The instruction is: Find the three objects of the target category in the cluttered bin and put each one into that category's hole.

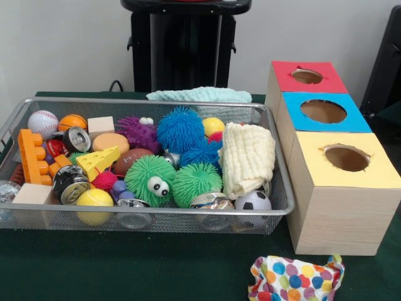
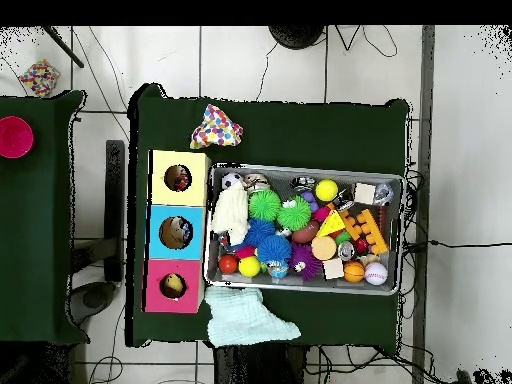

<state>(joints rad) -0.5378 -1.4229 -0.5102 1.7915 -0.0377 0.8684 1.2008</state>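
Front view gives me no end effector to judge; I'd pinch the soft, light green spiky ball (image 1: 150, 180) by its squashy middle in the wire bin (image 1: 285, 204).

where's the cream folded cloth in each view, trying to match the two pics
Front view: the cream folded cloth lies at the right end of the wire bin, above the soccer ball.
Overhead view: the cloth is at the bin's left end, next to the blue-topped box.
Shared landmark: the soccer ball, touching or nearly touching the cloth in both views.
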